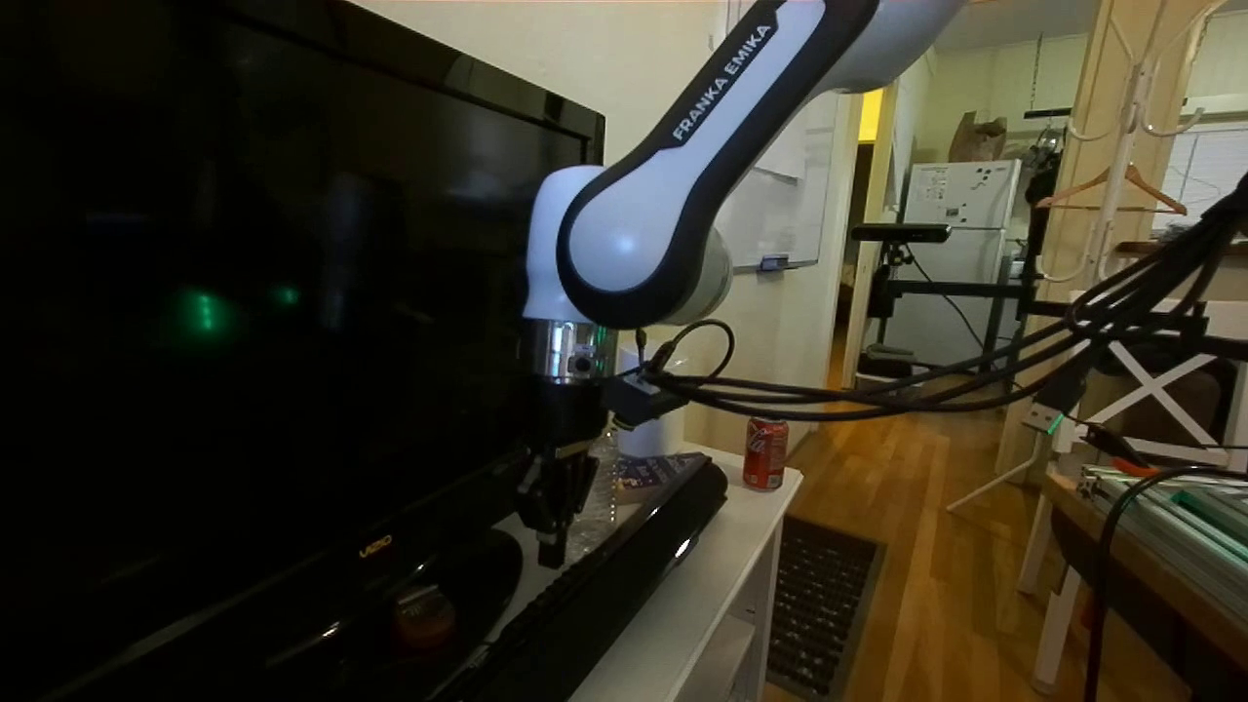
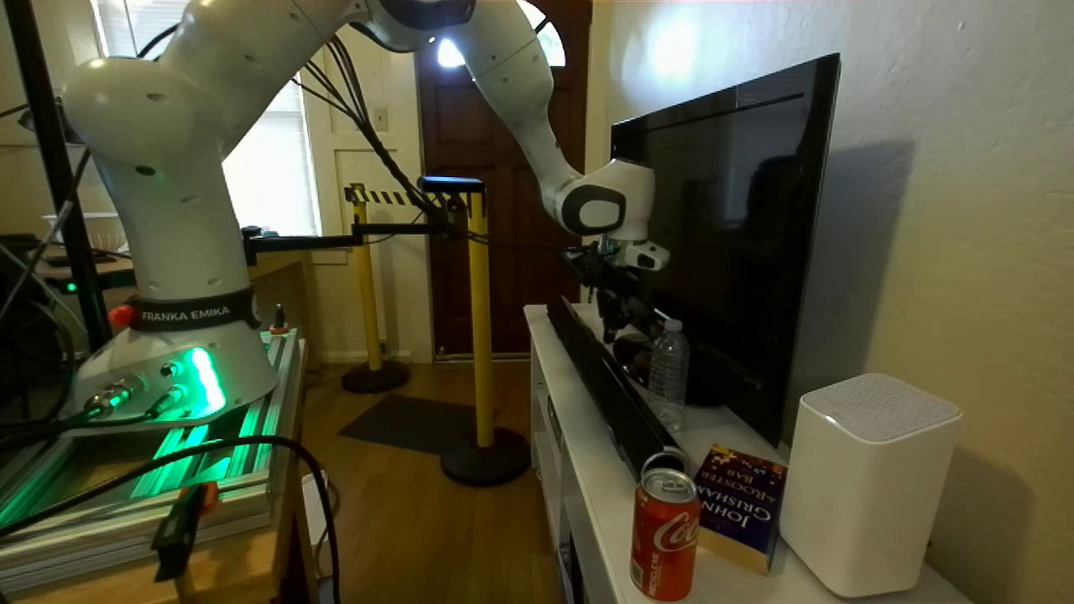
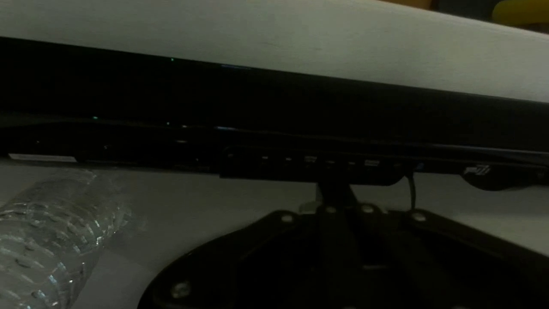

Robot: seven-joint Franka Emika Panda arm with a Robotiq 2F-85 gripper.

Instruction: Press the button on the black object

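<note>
The black object, a long low glossy bar, lies along the white cabinet top; it shows in both exterior views (image 1: 634, 585) (image 2: 600, 377) and across the wrist view (image 3: 257, 98). In the wrist view a strip of small pale-marked buttons (image 3: 317, 165) runs along its edge nearest my gripper. My gripper (image 3: 336, 193) is shut and empty, pointing down, with its fingertips at this strip's edge. In both exterior views the gripper (image 1: 552, 554) (image 2: 610, 334) is between the bar and the TV. Whether the fingertips touch the bar I cannot tell.
A clear plastic bottle (image 2: 669, 377) stands beside the bar, close to my gripper; it also shows in the wrist view (image 3: 47, 244). The large TV (image 1: 292, 244) stands behind. A red can (image 2: 665, 533), a book (image 2: 742, 503) and a white box-shaped device (image 2: 868, 495) are at one end.
</note>
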